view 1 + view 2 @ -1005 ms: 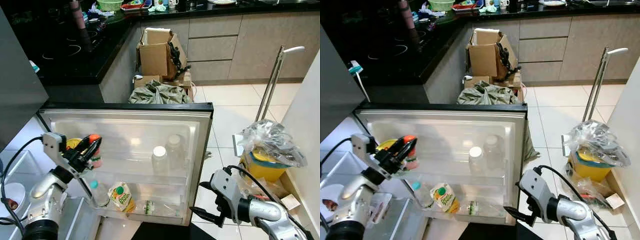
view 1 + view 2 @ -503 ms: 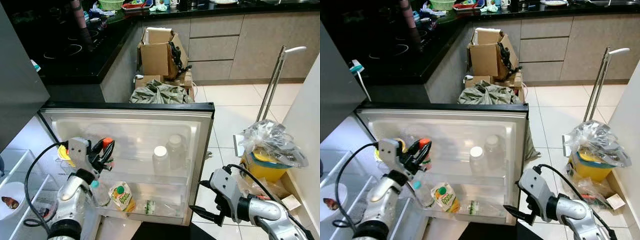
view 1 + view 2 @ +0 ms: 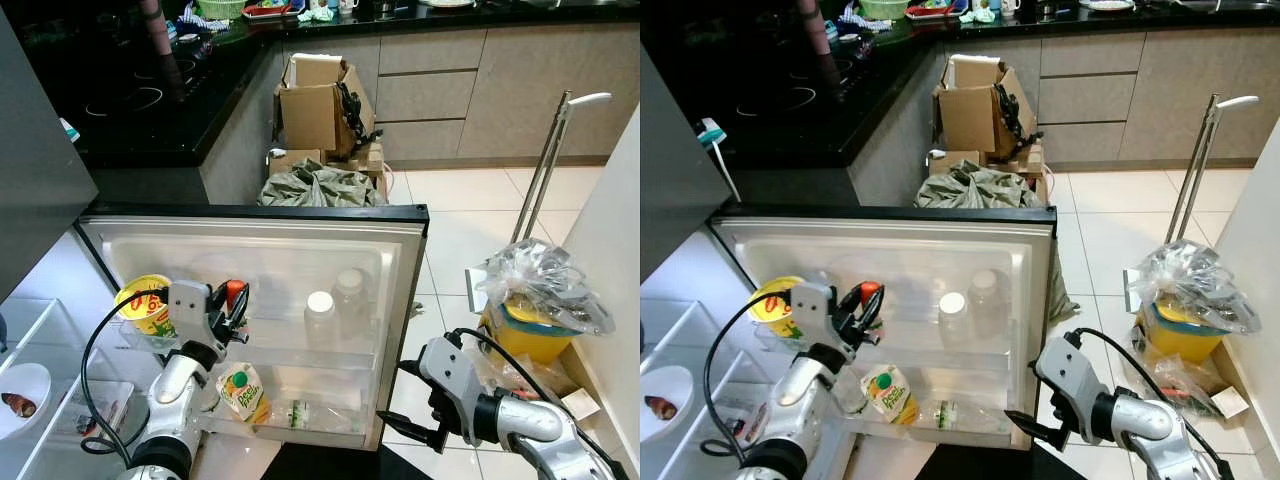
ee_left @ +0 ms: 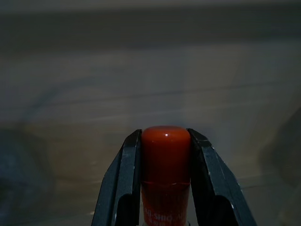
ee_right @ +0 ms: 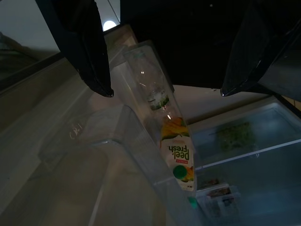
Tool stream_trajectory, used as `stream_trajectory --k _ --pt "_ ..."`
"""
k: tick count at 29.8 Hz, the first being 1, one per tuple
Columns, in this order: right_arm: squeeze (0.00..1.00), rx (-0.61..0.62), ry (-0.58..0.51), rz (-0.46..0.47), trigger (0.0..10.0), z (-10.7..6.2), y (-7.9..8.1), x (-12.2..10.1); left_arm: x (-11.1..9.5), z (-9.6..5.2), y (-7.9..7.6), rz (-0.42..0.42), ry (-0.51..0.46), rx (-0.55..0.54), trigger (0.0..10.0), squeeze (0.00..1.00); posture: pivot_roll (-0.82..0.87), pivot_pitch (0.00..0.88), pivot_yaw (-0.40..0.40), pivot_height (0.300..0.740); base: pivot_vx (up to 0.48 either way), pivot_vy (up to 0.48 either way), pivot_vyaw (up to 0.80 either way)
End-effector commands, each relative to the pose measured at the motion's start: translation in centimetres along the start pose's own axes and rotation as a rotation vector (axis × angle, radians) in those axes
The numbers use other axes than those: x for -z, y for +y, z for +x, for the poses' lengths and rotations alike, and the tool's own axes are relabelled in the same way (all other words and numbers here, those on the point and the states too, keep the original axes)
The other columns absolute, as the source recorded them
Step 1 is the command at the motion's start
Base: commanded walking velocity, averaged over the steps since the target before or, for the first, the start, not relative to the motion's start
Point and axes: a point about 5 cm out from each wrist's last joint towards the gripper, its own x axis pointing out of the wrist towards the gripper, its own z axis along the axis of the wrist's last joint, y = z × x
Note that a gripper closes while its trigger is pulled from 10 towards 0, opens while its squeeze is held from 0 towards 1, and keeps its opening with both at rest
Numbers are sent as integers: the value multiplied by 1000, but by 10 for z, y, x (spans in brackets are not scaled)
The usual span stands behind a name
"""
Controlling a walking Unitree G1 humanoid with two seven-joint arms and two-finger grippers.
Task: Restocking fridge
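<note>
Left gripper: clamped on a red-capped bottle — both fingers pressed flat against its sides, cap poking out just past my fingertips.

Change: over the last second my left arm has swung in from the fridge's open side toward the door; the bottle that was out by the yellow tub is now beyond it, level with the door's upper shelf.

Bottle position: upright in my grip, held in front of the door's inner wall, not yet resting on anything that I can see.

Ahead of my fingers: pale door liner, blurred — no obstacle between the cap and the wall.

Neighbours: two clear white-capped jars stand further along the same shelf, well apart from my fingers; a juice carton sits in the lower bin beneath them.

Right gripper: fingers spread wide, nothing held, parked low by the door's free edge.

Meaning for task: transport looks nearly done; what remains, I judge, is lowering the bottle into the shelf and letting go.

Risk: tall narrow bottle — may tip if released before its base is seated.
</note>
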Motion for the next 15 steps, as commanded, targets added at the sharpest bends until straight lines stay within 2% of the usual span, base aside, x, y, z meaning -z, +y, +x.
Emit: stream_trajectory --k 1,8,15 --pt "0 -23 0 10 10000 4 7 0 8 -6 3 21 49 -19 10000 0 -160 63 94 740 0 0 0" --pt "0 -18 0 9 10000 3 7 0 14 -8 2 35 78 -43 10000 0 -163 63 94 740 0 0 0" --pt "0 -17 -1 6 10000 2 8 -2 24 -11 -12 61 109 -6 10000 0 -167 64 93 740 0 0 0"
